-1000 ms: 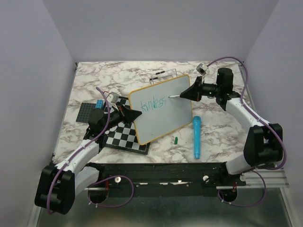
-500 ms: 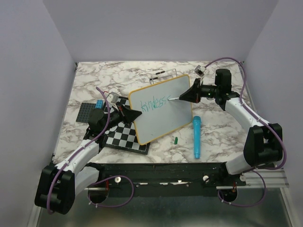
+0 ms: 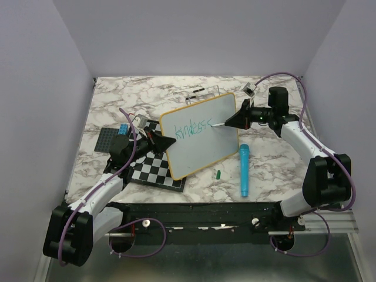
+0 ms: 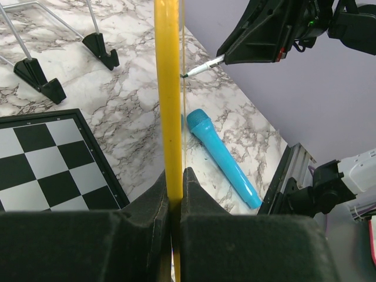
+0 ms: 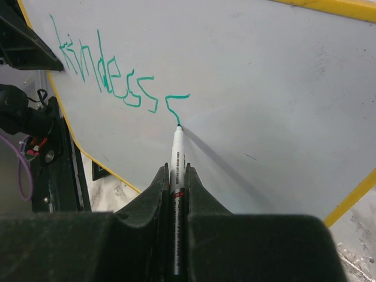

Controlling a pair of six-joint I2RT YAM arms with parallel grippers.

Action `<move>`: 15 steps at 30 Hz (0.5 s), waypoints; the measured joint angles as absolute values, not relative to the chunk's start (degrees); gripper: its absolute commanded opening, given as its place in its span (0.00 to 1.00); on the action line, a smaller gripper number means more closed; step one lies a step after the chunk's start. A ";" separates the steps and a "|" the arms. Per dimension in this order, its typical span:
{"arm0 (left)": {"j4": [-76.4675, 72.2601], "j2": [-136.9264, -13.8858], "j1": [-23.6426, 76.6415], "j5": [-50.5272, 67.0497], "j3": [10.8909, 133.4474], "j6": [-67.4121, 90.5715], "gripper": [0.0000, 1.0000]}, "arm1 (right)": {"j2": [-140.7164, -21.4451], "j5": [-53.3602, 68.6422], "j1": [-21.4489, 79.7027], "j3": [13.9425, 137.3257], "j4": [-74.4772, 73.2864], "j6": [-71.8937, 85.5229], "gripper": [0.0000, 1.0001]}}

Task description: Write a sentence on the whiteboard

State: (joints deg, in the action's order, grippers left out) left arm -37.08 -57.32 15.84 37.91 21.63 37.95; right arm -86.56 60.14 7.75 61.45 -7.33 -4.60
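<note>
Flat checkered board (image 3: 150,170), black and white squares, on the marble-veined table (image 3: 117,100). Left gripper (image 3: 166,141): arm stretched low and forward, black fingers clamped on the yellow left edge of the whiteboard (image 3: 202,150). That board: glossy white, rounded corners, thin yellow frame, propped tilted at table centre. On its upper left, the sentence (image 5: 103,79): thin green script, "kindess" plus one begun letter. Slim white marker (image 5: 177,153), tip touching the board. Right gripper (image 3: 228,121): arm arched in from the right, fingers clenched on the marker. Smooth blue cylinder (image 3: 243,170), lying beside the board.
</note>
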 measured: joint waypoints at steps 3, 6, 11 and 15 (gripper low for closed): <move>-37.08 -57.32 15.84 37.93 21.63 37.91 0.00 | -86.59 60.69 7.77 61.56 -7.75 -4.64 0.01; -37.10 -57.32 15.84 37.93 21.63 37.74 0.00 | -86.56 61.14 7.77 61.65 -7.73 -4.32 0.01; -37.10 -57.32 15.88 37.95 21.63 37.52 0.00 | -86.41 62.46 7.77 62.11 -7.25 -2.61 0.01; -37.10 -57.32 15.88 37.95 21.63 37.50 0.00 | -85.69 63.11 7.27 62.46 -6.44 -1.50 0.01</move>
State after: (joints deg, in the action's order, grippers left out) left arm -37.10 -57.32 15.88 37.95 21.63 37.50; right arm -85.69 63.11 7.27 62.46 -6.44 -1.50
